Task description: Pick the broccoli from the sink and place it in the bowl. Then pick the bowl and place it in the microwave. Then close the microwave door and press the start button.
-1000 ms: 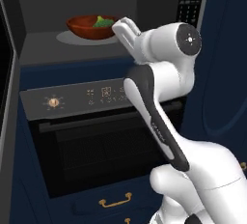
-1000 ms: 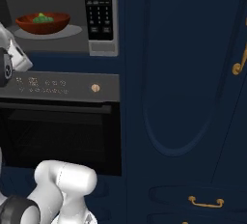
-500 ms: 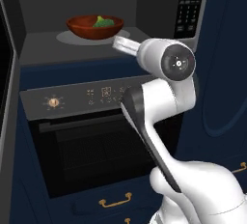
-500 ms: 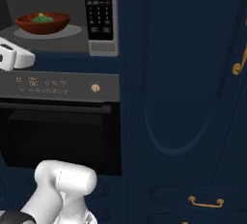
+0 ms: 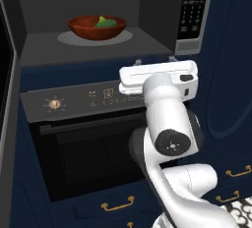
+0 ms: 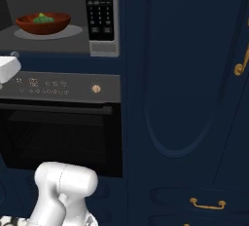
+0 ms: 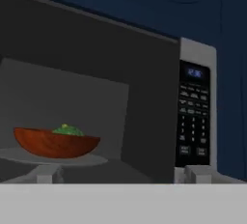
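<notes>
Jaws stand spread wide and hold nothing, the two finger tips [image 7: 46, 174] rising far apart at the bottom of the hand view; the gripper [image 7: 120, 175] points into the open microwave [image 5: 98, 20] from just outside its front, level with the cavity floor. Ahead of the jaws and toward the left tip, the bowl [image 7: 55, 142] sits on the pale turntable [image 5: 94, 38], well apart from both tips; the broccoli [image 5: 105, 23] lies inside the bowl, its green top showing above the reddish-brown rim. Beyond the right tip stands the button panel [image 7: 194, 117], dark keys in a grey frame; in the left base view the white hand [image 5: 158, 77] lies flat and broadside just below the cavity's lower edge, in front of the oven control strip [image 5: 83, 99]; beneath it is the black oven [image 6: 61, 132], and dark blue cabinet fronts [image 6: 185, 74] with brass handles [image 6: 208, 203] stand to the panel side.
</notes>
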Tool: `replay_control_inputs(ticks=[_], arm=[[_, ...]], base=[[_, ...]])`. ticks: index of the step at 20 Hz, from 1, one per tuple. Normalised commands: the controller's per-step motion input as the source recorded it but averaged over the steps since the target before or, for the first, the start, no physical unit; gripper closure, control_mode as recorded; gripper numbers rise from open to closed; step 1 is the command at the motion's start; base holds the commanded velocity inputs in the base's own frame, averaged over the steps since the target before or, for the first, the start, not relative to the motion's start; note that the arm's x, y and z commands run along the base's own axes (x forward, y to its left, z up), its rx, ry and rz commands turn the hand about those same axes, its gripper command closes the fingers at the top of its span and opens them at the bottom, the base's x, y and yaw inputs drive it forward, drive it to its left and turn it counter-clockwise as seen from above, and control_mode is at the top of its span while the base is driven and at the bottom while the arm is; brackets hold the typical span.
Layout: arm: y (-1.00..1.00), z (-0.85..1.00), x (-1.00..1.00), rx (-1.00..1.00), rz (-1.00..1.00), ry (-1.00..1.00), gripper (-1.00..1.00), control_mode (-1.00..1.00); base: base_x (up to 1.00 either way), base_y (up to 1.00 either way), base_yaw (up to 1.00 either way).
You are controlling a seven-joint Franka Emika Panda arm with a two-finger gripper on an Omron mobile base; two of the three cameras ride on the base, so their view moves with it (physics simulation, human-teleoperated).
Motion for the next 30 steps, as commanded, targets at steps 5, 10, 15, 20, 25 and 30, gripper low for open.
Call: replay_control_inputs(ticks=[5, 10, 15, 20, 25, 30], arm=[[0.48, 0.00, -0.70, -0.24, -0.03, -0.17, -1.00, -1.00], [0.80, -0.05, -0.46, -0.15, -0.04, -0.03, -1.00, -1.00], [0.71, -0.67, 0.00, -0.21, 0.00, -0.06, -1.00, -1.00], [0.86, -0.31, 0.00, -0.21, 0.00, -0.12, -1.00, -1.00], [0.81, -0.49, 0.01, -0.13, 0.00, -0.14, -1.00, -1.00], [0.63, -0.54, 0.09, 0.00, 0.04, -0.27, -1.00, -1.00]], base=[[0.00, 0.00, 0.00], [0.00, 0.00, 0.00], [0.00, 0.00, 0.00], [0.00, 0.00, 0.00], [0.00, 0.00, 0.00], [0.00, 0.00, 0.00]])
